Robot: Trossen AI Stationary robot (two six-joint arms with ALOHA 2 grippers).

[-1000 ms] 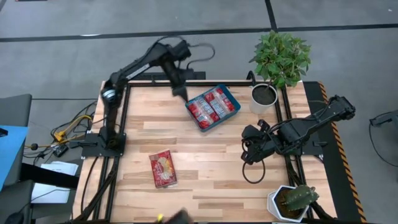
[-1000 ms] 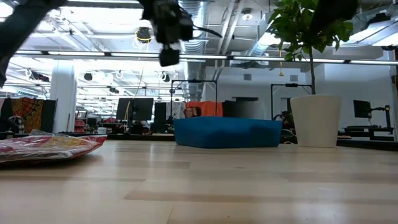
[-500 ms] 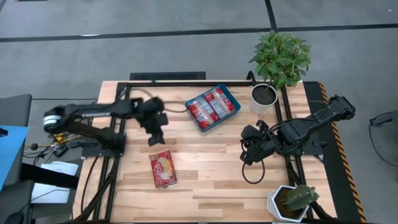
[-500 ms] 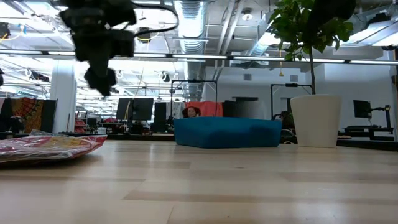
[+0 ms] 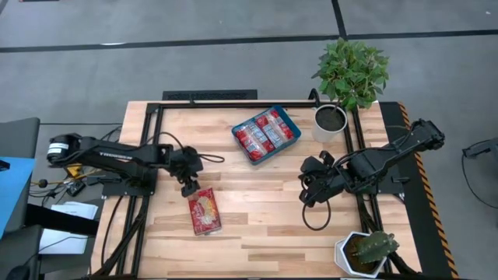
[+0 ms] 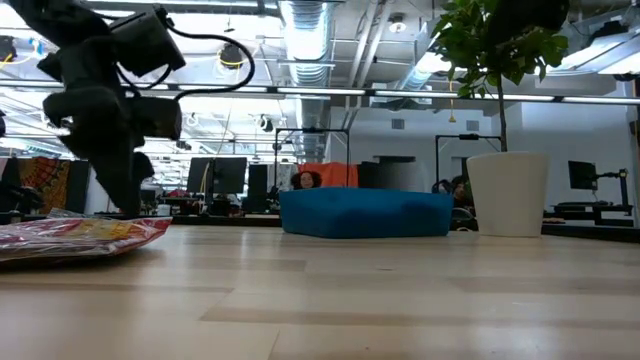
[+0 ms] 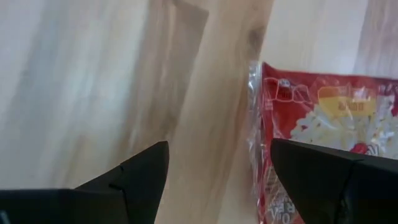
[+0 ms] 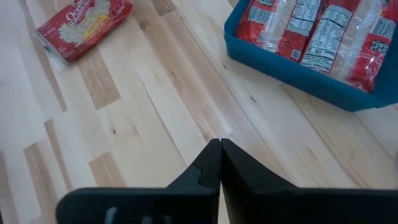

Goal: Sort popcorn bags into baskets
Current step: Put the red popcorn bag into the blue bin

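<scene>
One red popcorn bag (image 5: pixel 204 211) lies loose on the wooden bench (image 5: pixel 257 225) in the lower left part of the high view, its long axis running nearly up and down the frame with a slight lean. The left tool (image 5: pixel 187 187) hangs just above the bag's upper short edge, at centre left of that frame, so the bag lies directly below and slightly right of it in the picture. In the left wrist view the two dark fingers (image 7: pixel 134 177) stand wide apart, holding nothing, and the bag's clear-sealed edge sits between them toward one finger, so the tool straddles a corner of the packet, not its middle. My judgement is that the coming grasp turns on this offset: the tool needs to travel a little farther along the bag's long axis, or drop onto the short edge, before closing. The left arm is plainly the nearer one; the right tool (image 5: pixel 309 189) waits at centre right of the high view, well apart from the loose bag, its fingers pressed together in its own wrist view. The teal-blue basket (image 5: pixel 293 125) sits at upper centre, tilted, already holding several red and silvery packets laid side by side. A white pot with a leafy plant (image 5: pixel 350 70) stands just right of it, and a second potted plant (image 5: pixel 366 250) sits at lower right. The low view looks across the bare wood into an open workshop with ceiling lights and monitors.
</scene>
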